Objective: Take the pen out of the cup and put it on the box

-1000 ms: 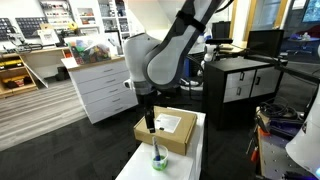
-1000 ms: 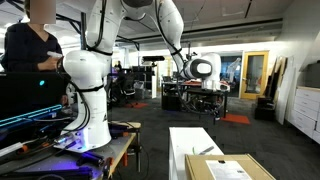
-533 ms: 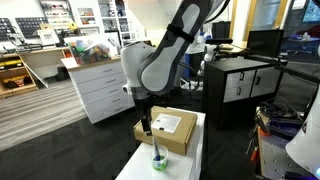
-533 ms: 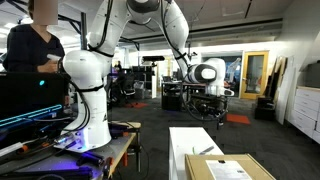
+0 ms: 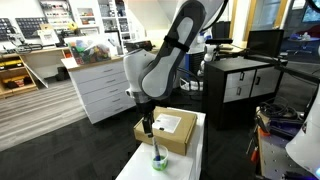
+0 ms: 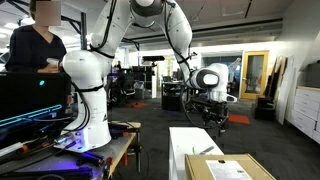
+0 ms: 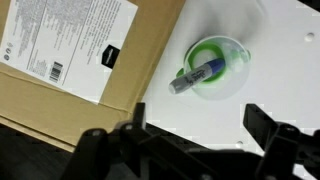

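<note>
The green cup [image 7: 216, 64] stands on the white table, right of the tan cardboard box [image 7: 60, 95] with its white label [image 7: 70, 42]. The pen [image 7: 198, 74], dark with a pale grey end, leans inside the cup. In an exterior view the cup [image 5: 158, 161] sits in front of the box [image 5: 168, 130] and the pen [image 5: 157, 150] sticks up out of it. My gripper [image 7: 195, 135] is open and empty, above the table just short of the cup; its fingers [image 7: 265, 122] stand wide apart. It also shows in both exterior views [image 5: 148, 126] [image 6: 218, 116].
The narrow white table [image 5: 190, 160] also shows in an exterior view [image 6: 185, 150], with the box [image 6: 230, 168] at its near end. White drawer cabinets [image 5: 100, 90], a dark cabinet [image 5: 240, 85], a second robot [image 6: 85, 80] and a person [image 6: 30, 50] stand around.
The arm has swung a little, and the gripper has dropped slightly toward the table. The cup, pen and box have not moved.
</note>
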